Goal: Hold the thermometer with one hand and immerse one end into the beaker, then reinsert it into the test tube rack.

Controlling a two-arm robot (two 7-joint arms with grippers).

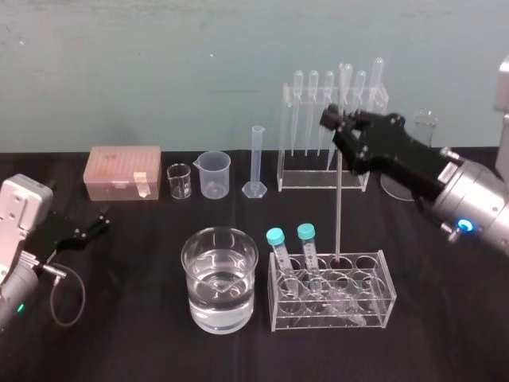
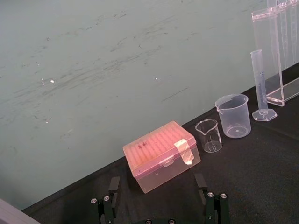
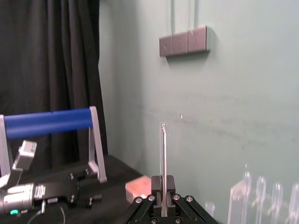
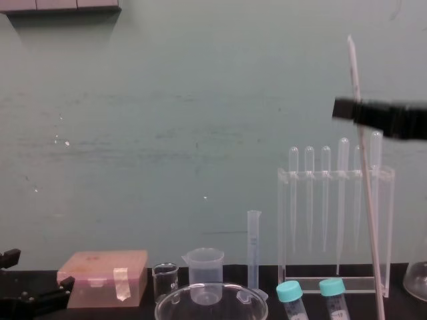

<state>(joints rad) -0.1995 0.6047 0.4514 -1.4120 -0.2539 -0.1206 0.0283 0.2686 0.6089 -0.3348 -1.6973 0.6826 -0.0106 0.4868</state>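
Beaker (image 1: 246,298) left of test tube rack (image 1: 374,306); right hand (image 1: 338,125) clamps thermometer (image 1: 337,207), tip in rack, so probably lift clear next; left gripper (image 1: 99,224) idle, spread, well left of rack.

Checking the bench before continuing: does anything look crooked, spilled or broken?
No spill or breakage. The thermometer leans slightly, red tip in the front test tube rack, top pinched by the right gripper; capped tubes tilt too; left gripper rests aside.
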